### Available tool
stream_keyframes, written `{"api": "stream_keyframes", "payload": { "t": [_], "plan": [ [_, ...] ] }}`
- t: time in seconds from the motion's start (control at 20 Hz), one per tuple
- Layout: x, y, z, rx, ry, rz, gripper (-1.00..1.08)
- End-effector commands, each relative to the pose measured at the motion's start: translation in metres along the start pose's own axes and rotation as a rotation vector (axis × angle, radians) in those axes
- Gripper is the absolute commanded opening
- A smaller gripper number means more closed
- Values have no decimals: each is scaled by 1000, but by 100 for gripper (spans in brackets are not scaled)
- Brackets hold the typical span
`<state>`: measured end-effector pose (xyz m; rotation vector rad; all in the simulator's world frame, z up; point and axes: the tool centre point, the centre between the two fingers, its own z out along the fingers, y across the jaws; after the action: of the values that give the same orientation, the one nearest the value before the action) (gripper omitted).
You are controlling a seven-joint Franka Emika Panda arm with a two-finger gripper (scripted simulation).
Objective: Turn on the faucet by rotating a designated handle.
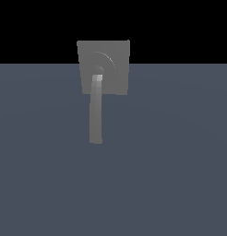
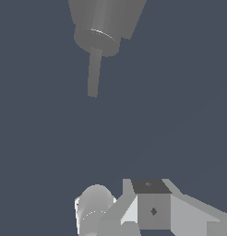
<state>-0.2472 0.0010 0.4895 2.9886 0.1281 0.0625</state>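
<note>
while the handle [image 1: 95, 110] hangs untouched, i log the risks. faucet [image 1: 104, 67] sits at about 12 o'clock in the exterior view, its square plate upright at the far edge of the grey floor [image 1: 180, 161]. the bar leaves the round boss and runs toward 6 o'clock, slightly curved, free end near scene centre. no arm shows in the exterior view.

wrist view: faucet [image 2: 106, 23] lies well apart from the camera, the handle [image 2: 93, 73] short and foreshortened. gripper [image 2: 152, 207] is only partly in frame; i see a dark-topped block and pale housing, and a pale cylinder [image 2: 93, 209] just beside it that i cannot identify. fingertips are not visible, so i cannot tell whether the fingers are spread or pressed together. nothing looks held.

judgement: approach not yet made; no contact.

what could go wrong:
- bar is slim and rounded. a push off its centreline would likely slide past it, no rotation.
- contact close to the boss gives little leverage; the joint may not move, or the arm strains.
- contact at the very tip risks slipping off as the bar swings on its arc.
- foreshortening in the wrist view hides depth; i could overshoot into the plate or undershoot entirely.
- turn direction is not readable from here; pushing the wrong way may jam against a stop.
</note>
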Motion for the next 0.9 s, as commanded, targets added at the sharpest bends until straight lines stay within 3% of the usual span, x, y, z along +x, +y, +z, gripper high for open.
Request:
{"api": "stream_keyframes", "payload": {
  "t": [0.0,0.2,0.35,0.6,0.85],
  "plan": [
    [2,2,-7,-57,27,-38,-100],
    [5,5,-22,-184,76,-121,-100],
    [8,5,-37,-309,112,-201,-100],
    [14,1,-70,-560,150,-355,-100],
    [19,-14,-103,-825,142,-512,-100]
  ]
}}
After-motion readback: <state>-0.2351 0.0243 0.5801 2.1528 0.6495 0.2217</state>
